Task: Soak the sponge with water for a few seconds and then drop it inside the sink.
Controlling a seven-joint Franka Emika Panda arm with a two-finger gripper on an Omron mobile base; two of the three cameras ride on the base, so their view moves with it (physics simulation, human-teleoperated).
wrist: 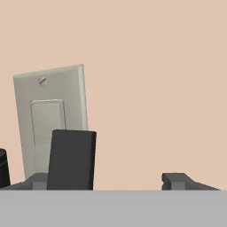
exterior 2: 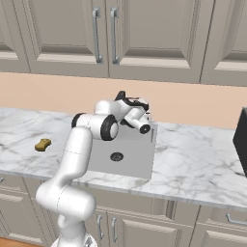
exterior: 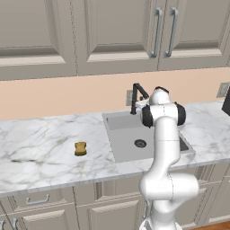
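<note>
The sponge (exterior: 80,148), a small yellow-orange block, lies on the marble counter to the left of the sink (exterior: 123,148); from the right base it appears as the sponge (exterior 2: 43,144) at far left. Nothing lies in the grey sink (exterior 2: 132,161) around its dark drain. No water falls from the black faucet (exterior: 137,96). My gripper (exterior 2: 126,100) is raised behind the basin, pointing at the wall. In the hand view the gripper (wrist: 106,181) stands open, with a dark upright faucet part (wrist: 72,159) between the fingertips, close to the left one and apart from the right.
A grey wall plate (wrist: 48,111) sits on the peach backsplash straight ahead of the hand. A dark appliance (exterior 2: 241,140) stands on the counter at far right. Upper cabinets (exterior: 117,31) hang above the sink, and the marble counter (exterior: 40,143) stretches left.
</note>
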